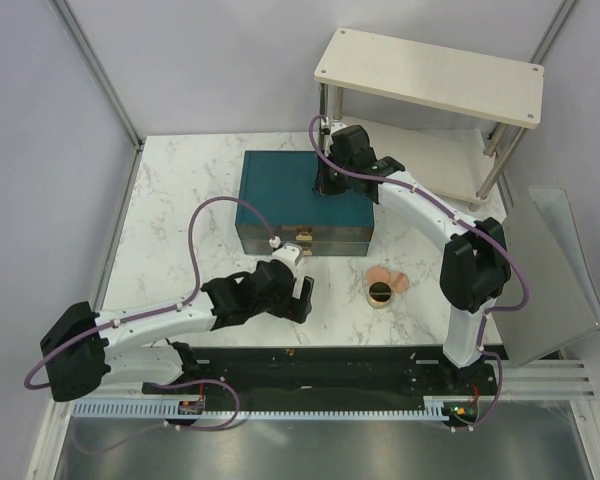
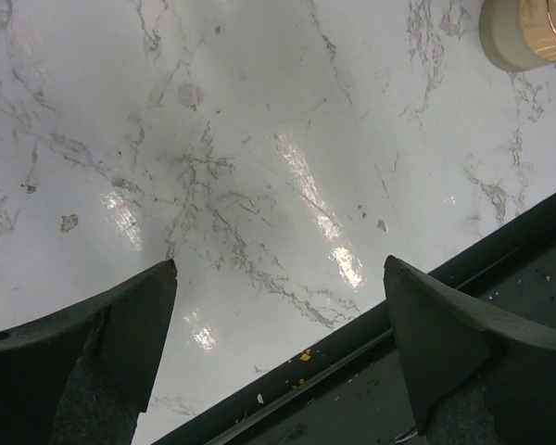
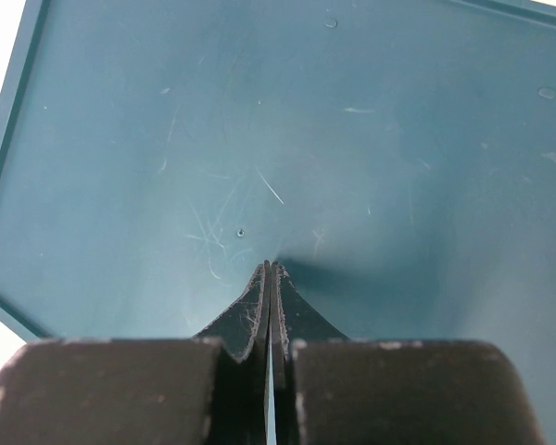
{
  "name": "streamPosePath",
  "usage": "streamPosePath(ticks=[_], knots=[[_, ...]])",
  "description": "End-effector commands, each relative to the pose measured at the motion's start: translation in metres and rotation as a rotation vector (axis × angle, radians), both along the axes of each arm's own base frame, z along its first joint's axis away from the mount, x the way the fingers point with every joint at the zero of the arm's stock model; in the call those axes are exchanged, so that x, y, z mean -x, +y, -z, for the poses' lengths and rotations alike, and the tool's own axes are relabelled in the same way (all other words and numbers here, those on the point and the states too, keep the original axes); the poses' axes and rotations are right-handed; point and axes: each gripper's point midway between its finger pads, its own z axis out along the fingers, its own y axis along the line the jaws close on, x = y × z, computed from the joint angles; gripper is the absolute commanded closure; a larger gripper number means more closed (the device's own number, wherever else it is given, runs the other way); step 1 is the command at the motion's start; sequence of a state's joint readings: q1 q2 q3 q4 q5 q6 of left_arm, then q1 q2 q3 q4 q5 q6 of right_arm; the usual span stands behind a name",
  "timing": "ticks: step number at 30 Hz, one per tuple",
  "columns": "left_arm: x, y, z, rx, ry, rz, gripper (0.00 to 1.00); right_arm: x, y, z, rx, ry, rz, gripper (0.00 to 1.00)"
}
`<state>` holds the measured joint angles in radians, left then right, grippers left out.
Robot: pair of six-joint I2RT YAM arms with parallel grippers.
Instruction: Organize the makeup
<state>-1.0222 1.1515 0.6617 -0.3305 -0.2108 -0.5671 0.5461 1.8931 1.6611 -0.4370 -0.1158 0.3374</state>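
A round gold-rimmed dark compact [image 1: 380, 293] sits on the marble table in front of the teal box, and two peach-pink pads [image 1: 389, 277] lie just behind it. The compact also shows at the top right of the left wrist view [image 2: 528, 32]. The mint-green tube and the peach-tan tube are out of view. My left gripper [image 1: 302, 297] is open and empty, low over the table near its front edge, left of the compact [image 2: 278, 287]. My right gripper [image 1: 327, 186] is shut, empty, tips down on the top of the teal box [image 3: 270, 269].
The large teal box [image 1: 280, 195] with gold drawer handles [image 1: 302, 236] stands mid-table. A two-tier pale wooden shelf [image 1: 430, 75] stands at the back right. A grey panel [image 1: 550, 280] lies off the right edge. A black rail [image 2: 463, 371] runs along the front edge.
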Motion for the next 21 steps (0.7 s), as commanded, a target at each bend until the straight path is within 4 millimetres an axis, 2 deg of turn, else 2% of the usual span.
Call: streamPosePath(ticks=[1,2,7,11,12,15,16,17,21], knots=[[-0.014,-0.029,-0.032,0.136,-0.100,-0.055,0.01,0.010,-0.006,0.025,0.035,0.063,-0.001,1.00],[-0.014,-0.030,-0.039,0.170,-0.109,-0.063,0.00,0.011,-0.007,0.028,0.037,0.071,-0.002,1.00],[-0.015,-0.017,-0.043,0.211,-0.133,-0.122,0.00,0.013,-0.006,0.029,0.036,0.074,-0.002,1.00],[-0.010,-0.003,-0.034,0.273,-0.070,-0.254,0.01,0.011,-0.005,0.027,0.028,0.070,-0.001,1.00],[-0.012,0.002,-0.039,0.303,-0.082,-0.286,0.01,0.011,-0.004,0.028,0.030,0.071,-0.004,1.00],[-0.011,0.014,-0.035,0.384,-0.065,-0.385,0.01,0.010,-0.005,0.028,0.029,0.069,-0.002,1.00],[-0.011,0.014,-0.044,0.442,-0.071,-0.389,0.00,0.010,-0.005,0.030,0.033,0.072,-0.002,1.00],[-0.010,0.018,-0.035,0.450,-0.065,-0.399,0.00,0.011,-0.004,0.029,0.031,0.071,-0.002,1.00],[-0.011,0.020,-0.035,0.475,-0.079,-0.403,0.01,0.011,-0.005,0.031,0.033,0.076,-0.002,1.00]])
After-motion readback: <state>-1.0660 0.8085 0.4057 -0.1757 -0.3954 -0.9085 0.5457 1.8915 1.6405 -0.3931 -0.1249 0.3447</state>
